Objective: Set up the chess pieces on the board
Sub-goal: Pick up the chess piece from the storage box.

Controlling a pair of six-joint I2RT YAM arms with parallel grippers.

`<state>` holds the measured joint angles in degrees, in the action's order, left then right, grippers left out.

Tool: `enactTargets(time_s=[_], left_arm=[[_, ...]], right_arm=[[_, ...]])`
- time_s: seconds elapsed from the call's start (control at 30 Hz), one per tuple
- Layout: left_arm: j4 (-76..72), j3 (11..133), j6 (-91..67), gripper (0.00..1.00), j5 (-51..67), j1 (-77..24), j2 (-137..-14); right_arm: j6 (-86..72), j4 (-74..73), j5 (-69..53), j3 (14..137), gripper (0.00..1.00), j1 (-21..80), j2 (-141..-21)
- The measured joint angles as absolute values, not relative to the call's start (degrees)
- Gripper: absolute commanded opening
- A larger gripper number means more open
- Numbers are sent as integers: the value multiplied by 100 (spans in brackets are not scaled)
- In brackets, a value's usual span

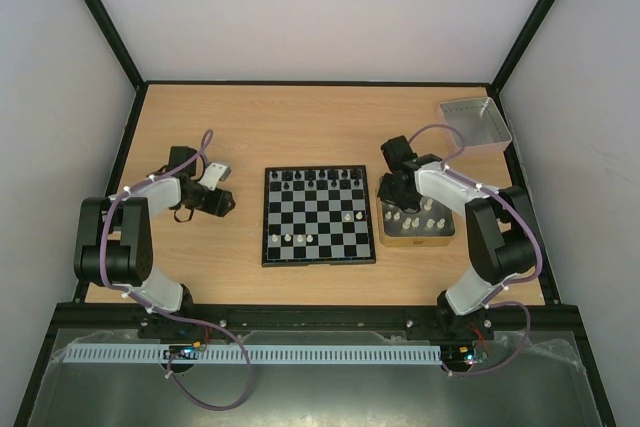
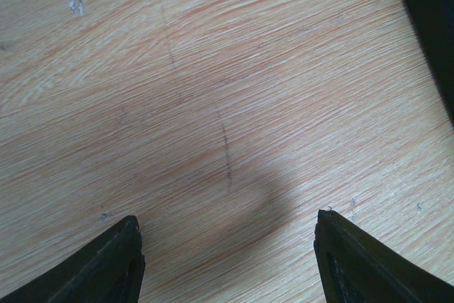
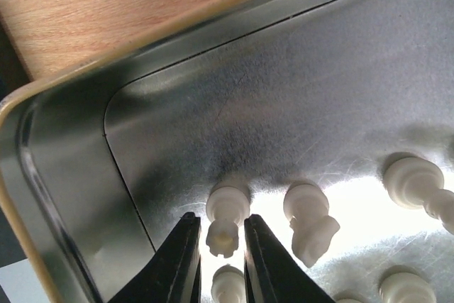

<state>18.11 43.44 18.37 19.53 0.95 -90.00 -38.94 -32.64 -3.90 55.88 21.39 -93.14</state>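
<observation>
The board [image 1: 318, 247] lies at the table's middle. Black pieces [image 1: 310, 179] stand along its far rows, and a few white pieces [image 1: 296, 238] stand on its near side. More white pieces [image 1: 415, 219] stand in the tan-rimmed tray [image 1: 384, 238] to its right. My right gripper [image 1: 396, 193] hangs over that tray. In the right wrist view its jaws [image 3: 220, 218] stand narrowly open on either side of a white crowned piece [image 3: 227, 223], with a thin gap on each side. My left gripper [image 1: 216, 199] is open and empty over bare wood [image 2: 228, 218].
A grey metal tray [image 1: 476, 123] sits at the far right corner. In the right wrist view a white knight [image 3: 309, 223] stands just right of the flanked piece, with other white pieces [image 3: 413, 182] around it. The tray wall [image 3: 57, 196] is close on the left.
</observation>
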Motion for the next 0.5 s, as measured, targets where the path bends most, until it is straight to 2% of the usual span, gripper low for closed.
enactTargets(time_s=[0.3, 0.5], left_arm=[[1811, 4344, 1837, 66, 1955, 95, -9000], [1811, 4344, 1839, 66, 1959, 95, -9000]], right_arm=[[-3887, -3264, -386, 5588, 8, 2139, -9404], [-3887, -3402, -285, 5690, 8, 2174, -9365]])
